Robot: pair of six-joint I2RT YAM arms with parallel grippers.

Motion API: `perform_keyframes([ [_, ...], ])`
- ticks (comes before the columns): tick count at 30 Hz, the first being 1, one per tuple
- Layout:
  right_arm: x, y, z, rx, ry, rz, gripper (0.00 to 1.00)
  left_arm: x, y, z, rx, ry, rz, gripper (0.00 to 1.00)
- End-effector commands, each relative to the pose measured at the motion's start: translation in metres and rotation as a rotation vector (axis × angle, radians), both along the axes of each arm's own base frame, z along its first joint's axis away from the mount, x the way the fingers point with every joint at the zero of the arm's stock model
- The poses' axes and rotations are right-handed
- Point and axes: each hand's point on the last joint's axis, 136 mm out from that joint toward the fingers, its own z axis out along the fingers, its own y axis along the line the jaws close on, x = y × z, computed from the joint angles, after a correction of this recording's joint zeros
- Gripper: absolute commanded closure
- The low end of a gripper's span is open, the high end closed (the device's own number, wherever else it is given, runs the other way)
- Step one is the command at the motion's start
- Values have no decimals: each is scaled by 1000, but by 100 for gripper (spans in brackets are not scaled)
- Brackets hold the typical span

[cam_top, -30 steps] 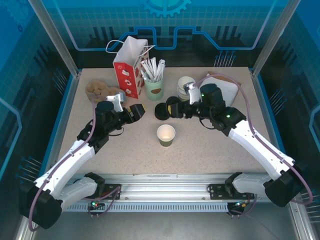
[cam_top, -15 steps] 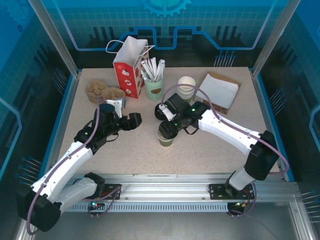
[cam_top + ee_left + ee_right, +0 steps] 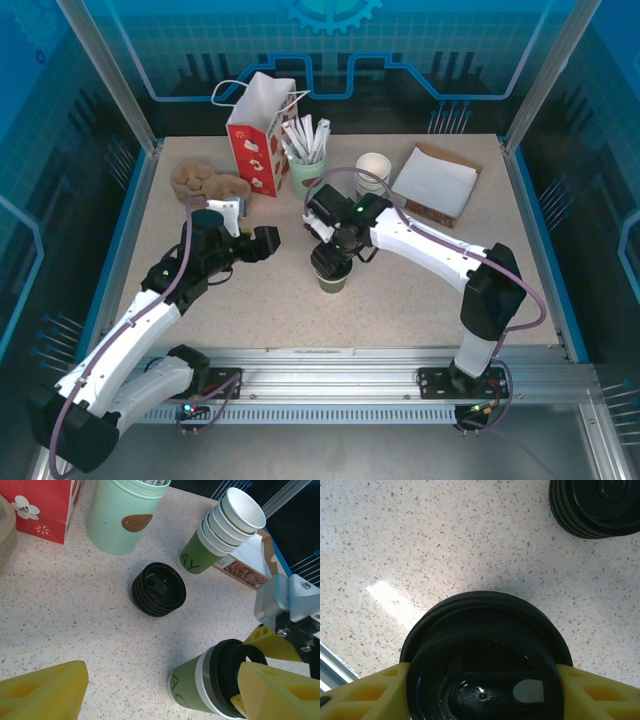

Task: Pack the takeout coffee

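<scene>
Room: small dark-green paper cup [image 3: 333, 281] stands mid-table, well clear of every edge of speckled beige tabletop [image 3: 420, 300], with bare surface on its near and right sides. Stack of black plastic lids [image 3: 159, 589] sits just behind it. Far row: red-and-white paper bag [image 3: 255, 140], pale-green cup of white sticks [image 3: 306, 172], stack of nested white-rimmed green cups [image 3: 373, 170], flat white-and-brown paper packet [image 3: 437, 180]. Right gripper [image 3: 482, 680] clamps round black plastic lid [image 3: 485, 645] from both sides over the cup mouth; fully seated or not, cannot tell. Left gripper [image 3: 262, 243] spread wide, empty, left of cup, apart. A second ago cup was uncovered, white inside showing, right gripper back by lid stack. Count: one lidded cup, one lid stack, one cup stack, one stick cup, one bag, one packet, two grippers.
</scene>
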Motion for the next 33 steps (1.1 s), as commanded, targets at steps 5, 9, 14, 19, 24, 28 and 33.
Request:
perform_keyframes([
  [5, -2, 4, -5, -35, 21, 31, 42, -4, 7, -6, 34, 3, 9, 20],
  [9, -3, 4, -9, -41, 32, 34, 42, -4, 6, -6, 30, 3, 9, 20],
  [14, -4, 4, -13, -44, 48, 34, 42, -4, 6, -9, 29, 7, 10, 20],
  [19, -5, 4, -13, -36, 62, 30, 42, -4, 7, -7, 27, 4, 11, 20],
  [24, -3, 3, 0, -2, 52, 21, 42, -4, 6, -5, 25, -3, 8, 20],
  [28, -5, 2, 2, -1, 53, 22, 42, -3, 5, -5, 21, -3, 4, 20],
  [33, -5, 0, 2, -5, 53, 20, 42, -2, 4, -6, 19, 0, 4, 20],
])
